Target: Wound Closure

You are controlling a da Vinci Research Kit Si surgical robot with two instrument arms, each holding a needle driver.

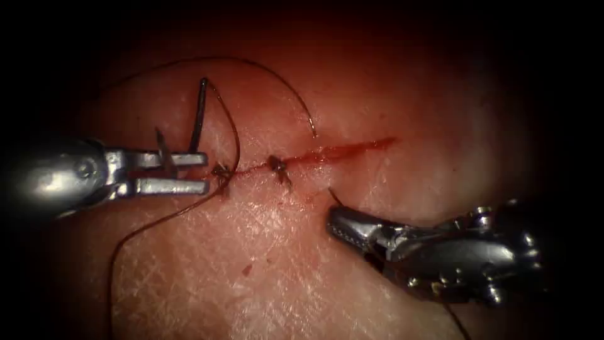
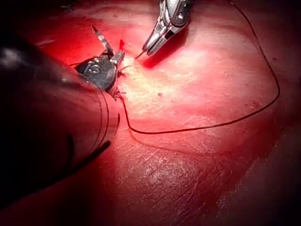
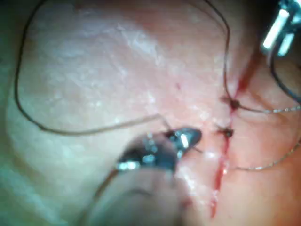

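Endoscope: I see tissue [image 1: 264,252] with red-wet cut [image 1: 340,151]; my left tool [image 1: 189,171], jaws parted, upper jaw against the needle [image 1: 199,116] standing free left of the cut | right tool [image 1: 343,220] pinches thread [image 1: 264,66] | left wrist: thread loops across tissue

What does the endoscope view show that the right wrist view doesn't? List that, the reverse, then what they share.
Endoscope view: more of the left tool, behind its jaws. Right wrist view: thread leaving the right tool, jaws shut on it, in a wide loop. Both: the cut, two stitches, and the left tool with jaws apart, the needle at them; gripped or in the tissue, I cannot tell.
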